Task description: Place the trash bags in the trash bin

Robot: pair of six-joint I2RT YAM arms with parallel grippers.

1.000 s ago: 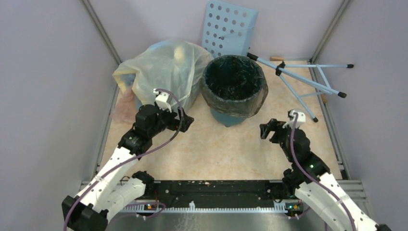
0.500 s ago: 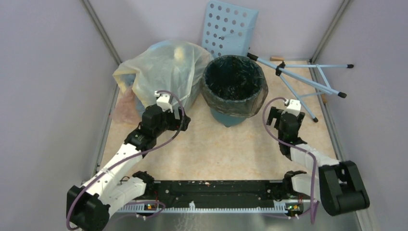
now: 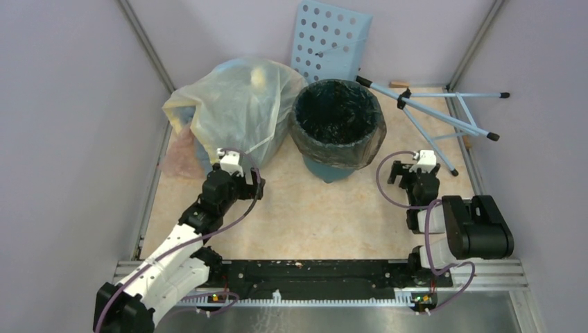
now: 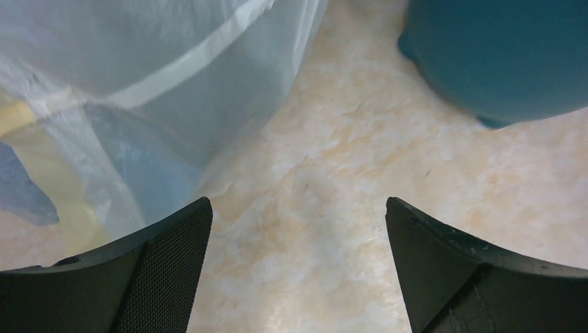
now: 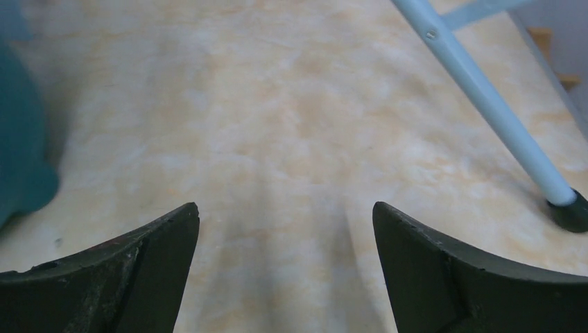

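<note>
1 thin dark grey-black crinkly plastic bag (image 3: 338, 116) lines 1 round teal-green plastic bin (image 3: 331, 170); the left gripper (image 4: 298, 267) and right gripper (image 5: 286, 267) both gape empty

Beige table (image 3: 326, 215) holds trash bin (image 3: 333, 172), stuffed bag (image 3: 236, 104), stand (image 3: 401, 98).

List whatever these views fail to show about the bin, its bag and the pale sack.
- Top view: the trash bin wall is mostly hidden by the trash bag folded over its rim.
- Top view: what fills the pale stuffed bag is blurred by its cloudy plastic.
- Left wrist view: the top edge cuts off the bin's upper part.
</note>
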